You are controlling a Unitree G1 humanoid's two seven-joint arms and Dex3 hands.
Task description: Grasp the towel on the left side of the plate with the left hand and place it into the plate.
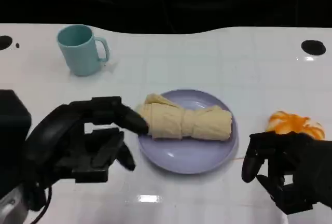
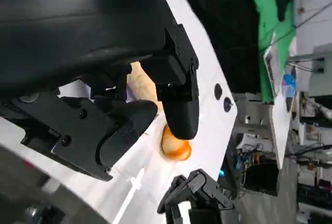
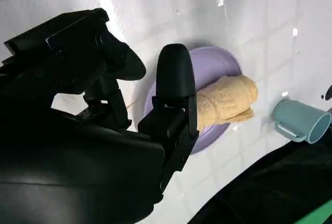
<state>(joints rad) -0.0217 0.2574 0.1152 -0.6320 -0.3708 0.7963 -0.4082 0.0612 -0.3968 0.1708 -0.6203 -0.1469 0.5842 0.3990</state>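
Note:
A rolled pale-yellow towel lies across the lilac plate in the middle of the table. My left hand hovers just left of the plate with its fingers apart and nothing in them; one fingertip reaches to the towel's left end, and I cannot tell if it touches. The left wrist view shows the left hand with the towel beyond its fingers. My right hand hovers at the lower right, holding nothing. The right wrist view shows the right hand, the towel and the plate.
A teal cup stands at the back left. An orange fruit-like object lies right of the plate, just beyond my right hand. The table's far edge runs along a dark background.

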